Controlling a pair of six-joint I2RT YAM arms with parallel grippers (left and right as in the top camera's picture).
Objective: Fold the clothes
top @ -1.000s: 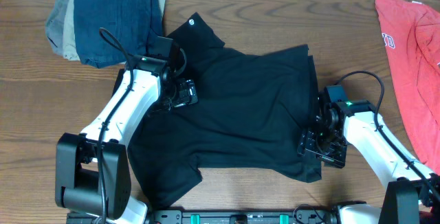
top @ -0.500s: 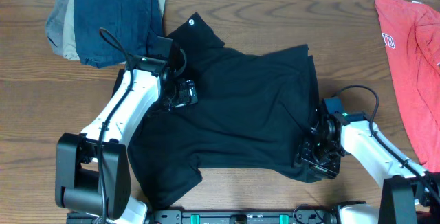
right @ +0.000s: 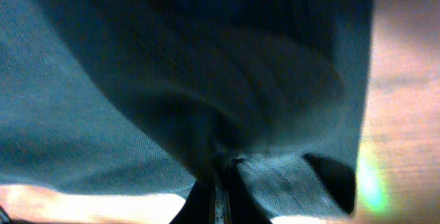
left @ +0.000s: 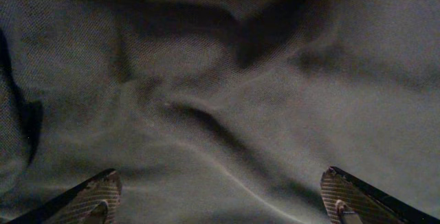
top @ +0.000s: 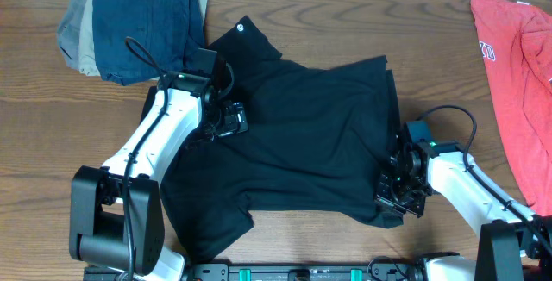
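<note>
The clothes, a black T-shirt [top: 302,134] with a small white round mark near its upper left sleeve, lie spread and wrinkled across the middle of the table. My left gripper [top: 231,119] hovers over the shirt's upper left part; in the left wrist view its fingers [left: 89,198] stand wide apart with creased black fabric [left: 220,100] below them and nothing between. At the shirt's lower right corner my right gripper [top: 395,196] is shut on the fabric; the right wrist view shows its jaws pinched together on a bunched fold of cloth [right: 227,162].
A stack of folded dark blue, tan and grey garments [top: 138,22] lies at the back left, touching the shirt's sleeve. A red T-shirt [top: 517,65] lies at the far right. Bare wooden table [top: 440,48] shows between the two shirts.
My right gripper moved down along the shirt's right edge to its lower right corner and closed on the fabric. The left arm has not moved.
</note>
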